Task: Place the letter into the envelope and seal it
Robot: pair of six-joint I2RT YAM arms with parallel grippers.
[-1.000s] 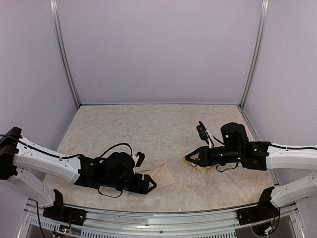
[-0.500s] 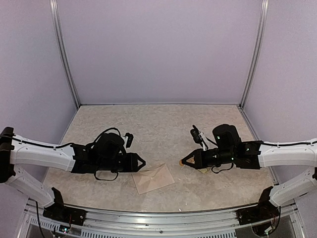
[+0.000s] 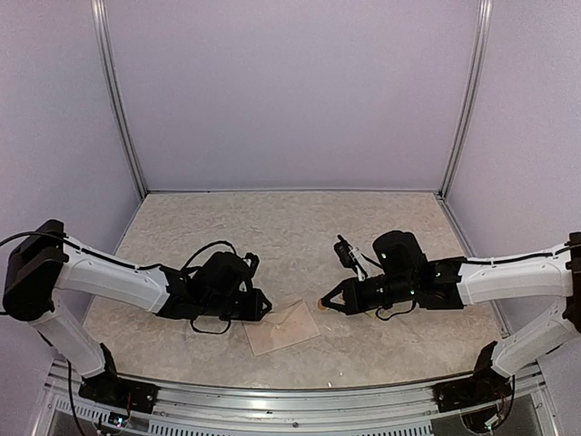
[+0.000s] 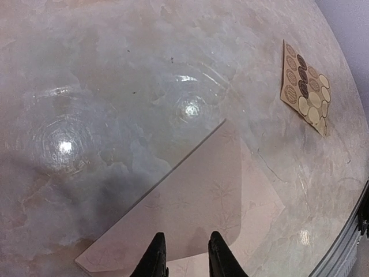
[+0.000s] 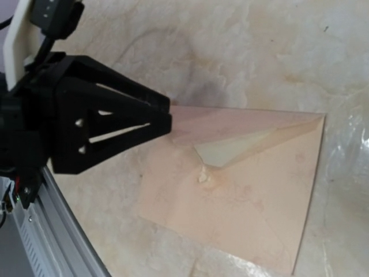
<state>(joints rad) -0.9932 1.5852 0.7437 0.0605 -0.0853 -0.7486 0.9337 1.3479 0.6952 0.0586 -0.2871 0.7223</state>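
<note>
The envelope (image 3: 282, 328) lies flat on the marbled surface (image 3: 272, 227), in the lower middle of the overhead view and tilted so that one corner points to the upper right. The left tool (image 3: 262, 306) reaches in from the left and sits low at the envelope's upper left edge. In the left wrist view its two fingers (image 4: 155, 257) rise from the bottom of the frame with a narrow gap between them. The pale paper shows through that gap and nothing is caught in it. The pictures do not settle whether the tips touch the paper. The right tool (image 3: 323, 304) comes in from the right with its fingers pressed together to a point, just beside the envelope's upper right corner. A tan speck at its tip is too small to make out. In the right wrist view the flap (image 5: 253, 135) lies nearly closed, with a paler cream wedge under its edge and a small pale fleck just below the wedge. The sticker sheet (image 4: 305, 86) lies at the upper right of the left wrist view, well apart from the envelope.
</note>
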